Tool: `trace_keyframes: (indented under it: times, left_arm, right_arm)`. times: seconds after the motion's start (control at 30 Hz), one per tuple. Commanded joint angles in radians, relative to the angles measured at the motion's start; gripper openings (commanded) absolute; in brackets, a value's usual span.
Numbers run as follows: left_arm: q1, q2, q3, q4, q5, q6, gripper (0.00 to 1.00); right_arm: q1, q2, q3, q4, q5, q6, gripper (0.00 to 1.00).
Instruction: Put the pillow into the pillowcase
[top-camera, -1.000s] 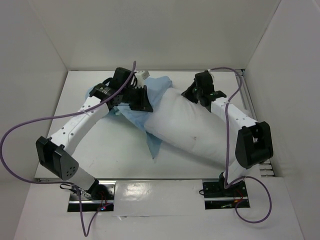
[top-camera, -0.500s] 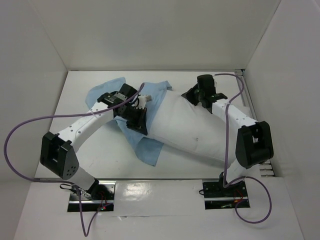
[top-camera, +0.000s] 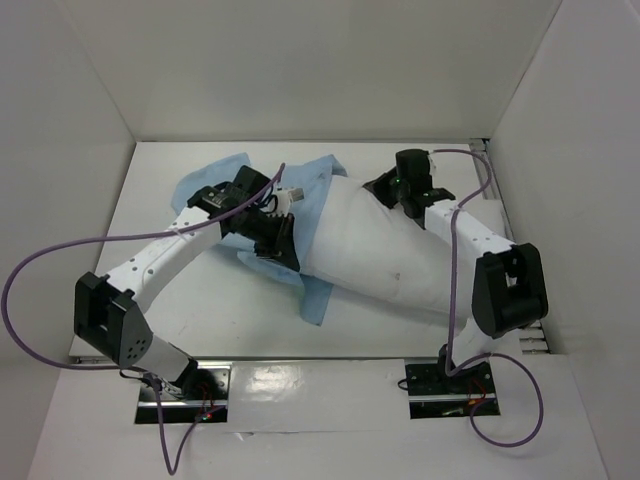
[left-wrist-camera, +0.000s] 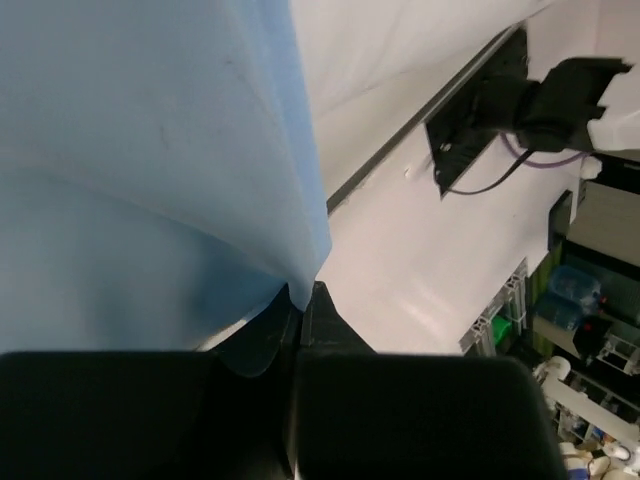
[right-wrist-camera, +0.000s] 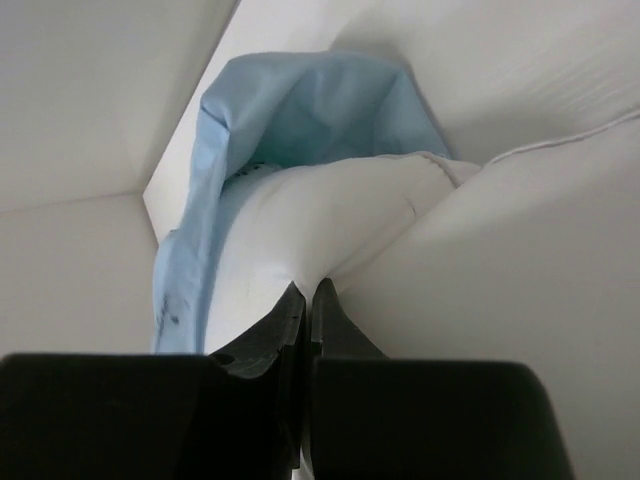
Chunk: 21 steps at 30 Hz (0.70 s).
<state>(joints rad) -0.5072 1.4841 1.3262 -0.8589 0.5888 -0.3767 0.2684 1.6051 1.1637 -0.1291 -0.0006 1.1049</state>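
Left gripper is clenching on the pillowcase, its jaws pressed together with a fold of the blue cloth running down between the tips. From above, this gripper is sitting at the left flank of the pillow, and the pillowcase is spreading out under and behind it on the table, with one corner poking out at the near side.

The pillow is lying slantwise, from the far middle of the table down toward the near right, most of it bare white. Only its far left end seems to be reaching into the cloth.

Further right, the right gripper is gripping the pillow's far edge. Its wrist view shows the jaws closed on a crease of the white pillow, with the blue pillowcase gaping around the corner beyond.

To do this step well, the left arm is probably best drawing the cloth's edge along the pillow toward the near right, low and steady, while the right arm is holding the pillow firm or nudging it inward. Both should be pulling in line with the pillow's length, or the mouth may be bunching at the corner and slipping off.
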Motion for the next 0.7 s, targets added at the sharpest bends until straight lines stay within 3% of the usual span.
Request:
trace_keyframes:
  times: [0.0,0.07,0.1,0.13,0.17,0.2,0.23,0.3,0.33,0.37,0.47,0.6,0.67]
  left_arm:
    - [-0.008,0.008,0.128,0.012,0.096,-0.042,0.11]
    - [-0.008,0.027,0.22,-0.099,-0.091,-0.031,0.28]
    - [0.002,0.027,0.287,-0.118,-0.242,-0.021,0.32]
    - [0.002,0.027,0.307,-0.127,-0.295,0.001,0.38]
    - [0.012,0.027,0.323,-0.127,-0.337,0.013,0.51]
    - [0.028,0.027,0.341,-0.127,-0.369,0.025,0.77]
    - [0.029,0.027,0.355,-0.127,-0.423,0.038,0.85]
    - [0.029,0.053,0.393,-0.137,-0.475,0.062,0.91]
    - [0.029,0.094,0.442,-0.146,-0.522,0.062,0.89]
    - [0.029,0.117,0.468,-0.146,-0.553,0.053,0.87]
    - [0.029,0.244,0.577,-0.146,-0.674,-0.003,0.84]
    - [0.029,0.407,0.737,-0.137,-0.708,-0.074,0.91]
    - [0.029,0.465,0.821,-0.126,-0.751,-0.094,0.91]
  right_arm:
    - [0.081,-0.011,0.025,0.105,0.022,0.037,0.0]
    - [0.091,-0.011,0.034,0.095,0.034,-0.011,0.0]
    - [0.101,-0.022,0.034,0.076,0.034,-0.032,0.0]
    - [0.101,-0.022,0.034,0.062,0.034,-0.083,0.0]
    - [0.112,-0.037,0.043,0.048,0.034,-0.115,0.0]
    - [0.112,-0.051,0.044,0.008,0.034,-0.144,0.0]
    - [0.112,-0.051,0.071,-0.018,0.034,-0.205,0.06]
    - [0.112,-0.051,0.112,-0.084,0.034,-0.275,0.35]
    - [0.112,-0.051,0.164,-0.166,0.043,-0.305,0.62]
    - [0.112,-0.051,0.191,-0.206,0.06,-0.362,0.72]
    - [0.112,-0.062,0.287,-0.375,0.178,-0.456,0.85]
    - [0.082,-0.111,0.33,-0.544,0.428,-0.51,0.9]
    - [0.022,-0.14,0.33,-0.62,0.448,-0.525,0.91]
